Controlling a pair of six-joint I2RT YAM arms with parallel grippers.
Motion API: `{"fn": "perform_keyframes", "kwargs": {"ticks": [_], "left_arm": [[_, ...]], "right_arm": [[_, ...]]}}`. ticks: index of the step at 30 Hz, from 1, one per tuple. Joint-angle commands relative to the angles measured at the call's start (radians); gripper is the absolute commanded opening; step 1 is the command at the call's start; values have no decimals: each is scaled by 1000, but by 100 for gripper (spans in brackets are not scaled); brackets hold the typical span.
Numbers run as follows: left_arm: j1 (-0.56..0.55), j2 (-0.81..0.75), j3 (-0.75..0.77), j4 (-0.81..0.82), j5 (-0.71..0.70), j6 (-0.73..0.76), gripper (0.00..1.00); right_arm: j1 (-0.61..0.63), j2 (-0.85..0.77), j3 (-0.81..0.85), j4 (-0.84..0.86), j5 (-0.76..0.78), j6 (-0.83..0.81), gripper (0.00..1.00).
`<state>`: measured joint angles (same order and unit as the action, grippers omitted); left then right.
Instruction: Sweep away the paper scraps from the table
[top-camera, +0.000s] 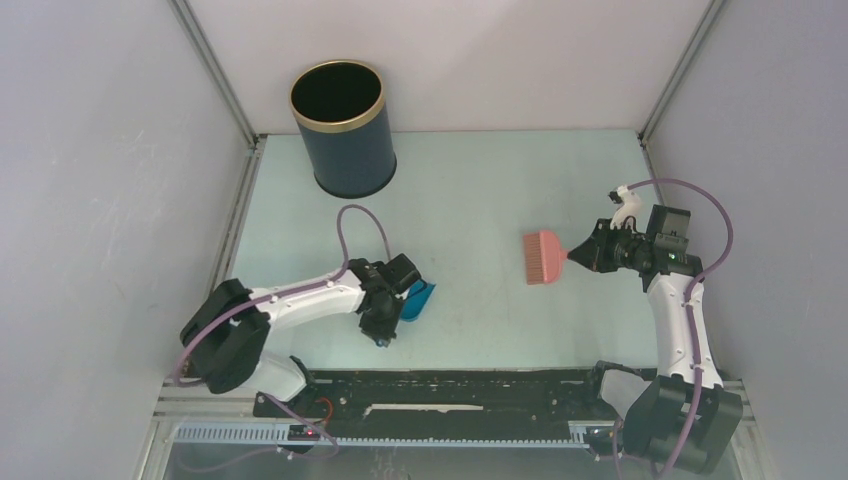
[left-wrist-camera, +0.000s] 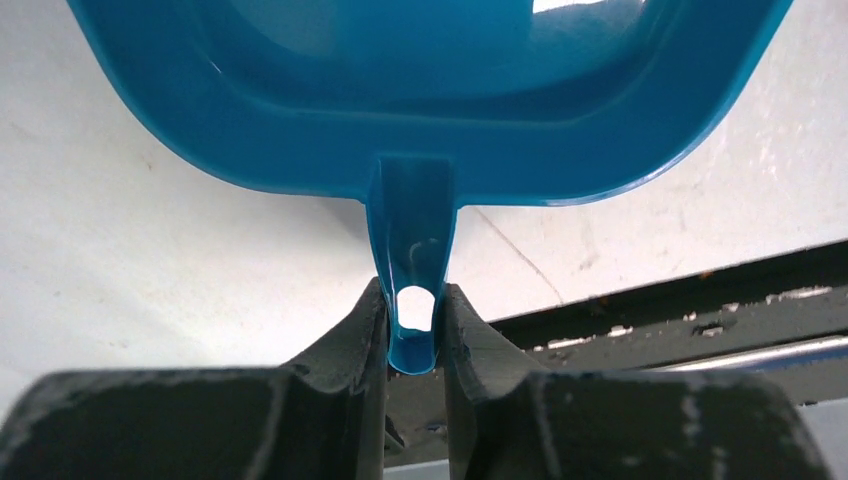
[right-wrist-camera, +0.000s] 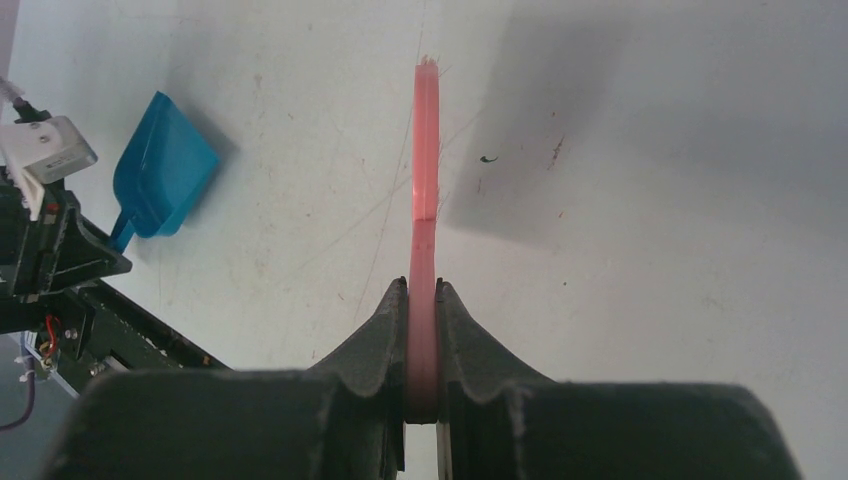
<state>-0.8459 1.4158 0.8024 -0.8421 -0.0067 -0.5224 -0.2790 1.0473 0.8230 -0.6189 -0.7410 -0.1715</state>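
Wrist views show grips closely: left jaws pinch dustpan handle, right jaws brush.

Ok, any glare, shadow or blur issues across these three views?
Top external: evenly lit and sharp; only the bin is dark inside. Left wrist: white glare at the top of the dustpan, fingers soft. Right wrist: broad shadow on the table beside the brush.
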Motion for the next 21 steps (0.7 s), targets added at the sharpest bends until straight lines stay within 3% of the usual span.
{"fn": "perform_keyframes", "kwargs": {"ticks": [1, 9, 12, 16, 21], "left_arm": [[-21, 48, 60, 104, -71, 22, 17], [-33, 117, 101, 156, -51, 51, 35], [-41, 85, 102, 143, -63, 44, 45], [-55, -25, 91, 127, -90, 19, 49], [-63, -261, 23, 124, -135, -28, 51]], "right_arm": [[5, -6, 32, 5, -5, -17, 0], [3, 5, 32, 4, -1, -21, 0], [3, 9, 32, 3, -5, -19, 0], [14, -25, 33, 15, -14, -41, 0], [247, -88, 91, -4, 260, -146, 0]]}}
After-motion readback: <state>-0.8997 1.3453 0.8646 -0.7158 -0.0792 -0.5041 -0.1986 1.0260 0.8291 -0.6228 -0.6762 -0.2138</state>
